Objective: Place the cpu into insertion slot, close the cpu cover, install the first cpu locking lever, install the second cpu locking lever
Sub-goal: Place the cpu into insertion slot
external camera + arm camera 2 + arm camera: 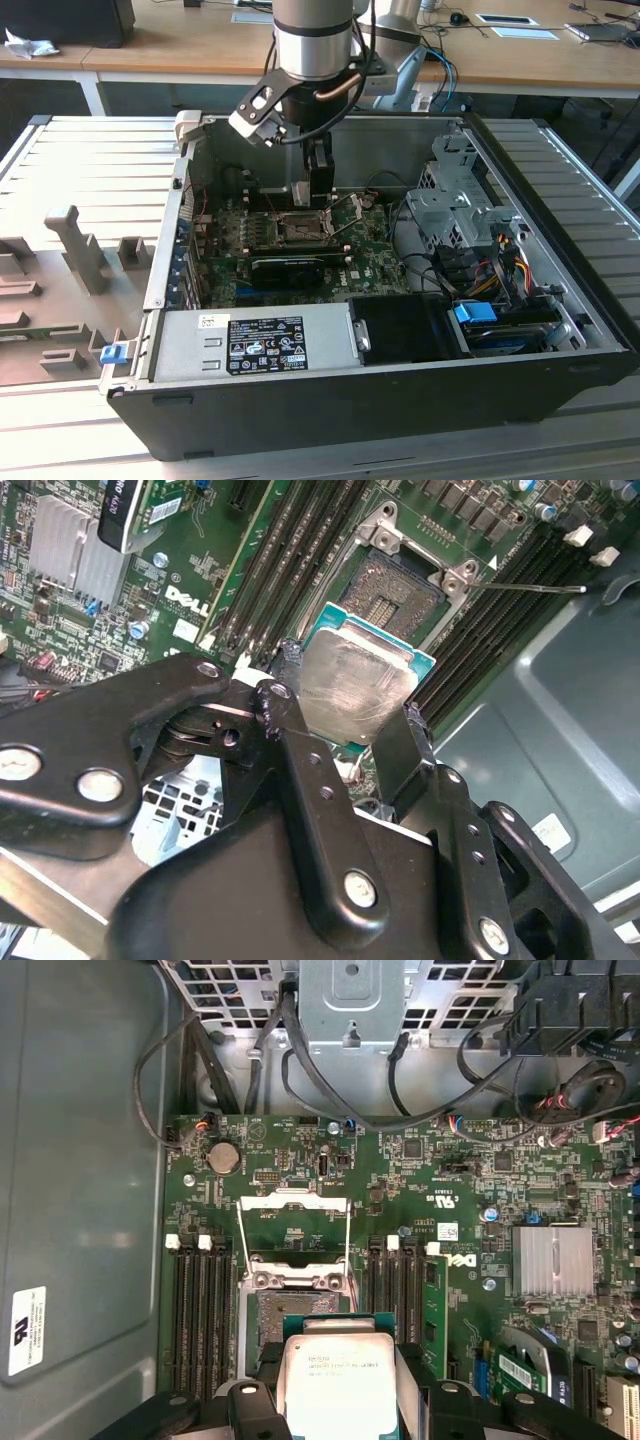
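My gripper [345,720] is shut on the cpu [355,685], a flat square chip with a dull silver top and a green edge, pinched by two opposite sides. In both wrist views the chip [335,1385] hangs a little above the motherboard, beside the open insertion slot [290,1305] and partly overlapping its near edge. The slot [400,590] lies bare with its contact field showing. The cpu cover [293,1205] is swung open, away from the slot. Two thin wire locking levers [240,1245] [347,1245] stand released along its sides. In the exterior view my gripper [318,190] reaches down into the computer case over the slot [300,228].
Memory slots [200,1290] flank the slot on both sides. A finned heat sink [552,1260] and an upright card [290,265] sit nearby. The grey case wall [80,1160], the drive cage [455,215], loose cables [500,260] and the power supply [250,345] ring the board.
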{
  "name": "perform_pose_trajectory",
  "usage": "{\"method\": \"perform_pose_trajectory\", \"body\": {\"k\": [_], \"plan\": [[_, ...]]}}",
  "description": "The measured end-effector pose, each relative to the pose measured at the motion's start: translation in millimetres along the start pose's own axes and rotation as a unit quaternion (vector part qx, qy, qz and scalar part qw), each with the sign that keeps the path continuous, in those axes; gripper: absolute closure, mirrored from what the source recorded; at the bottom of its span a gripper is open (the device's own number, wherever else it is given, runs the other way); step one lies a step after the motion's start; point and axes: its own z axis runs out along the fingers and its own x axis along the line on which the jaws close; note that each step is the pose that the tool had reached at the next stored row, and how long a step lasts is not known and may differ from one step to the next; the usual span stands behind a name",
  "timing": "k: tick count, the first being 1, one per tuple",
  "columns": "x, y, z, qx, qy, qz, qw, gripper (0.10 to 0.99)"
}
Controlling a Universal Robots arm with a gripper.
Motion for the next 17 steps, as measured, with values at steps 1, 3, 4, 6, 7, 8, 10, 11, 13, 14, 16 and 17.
{"method": "perform_pose_trajectory", "body": {"k": [1,3,4,6,7,8,10,11,13,14,16,17], "plan": [[0.0,0.0,0.4,0.0000,0.0000,0.000,1.0000,0.557],[0.0,-0.1,0.8,0.0000,0.0000,0.000,1.0000,0.557],[0.0,-0.1,1.2,0.0000,0.0000,0.000,1.0000,0.557],[-0.1,-0.1,1.8,0.0000,0.0000,0.000,1.0000,0.557],[-0.1,-0.2,2.0,0.0000,0.0000,0.000,1.0000,0.557],[-0.1,-0.2,2.2,0.0000,0.0000,0.000,1.0000,0.557],[-0.1,-0.2,2.8,0.0000,0.0000,0.000,1.0000,0.557],[-0.1,-0.3,3.1,0.0000,0.0000,0.000,1.0000,0.557],[-0.1,-0.3,3.4,0.0000,0.0000,0.000,1.0000,0.557],[-0.1,-0.3,3.6,0.0000,0.0000,0.000,1.0000,0.557],[0.0,-0.3,4.1,0.0000,0.0000,0.000,1.0000,0.557],[0.1,-0.4,4.4,0.0000,0.0001,0.000,1.0000,0.557]]}}
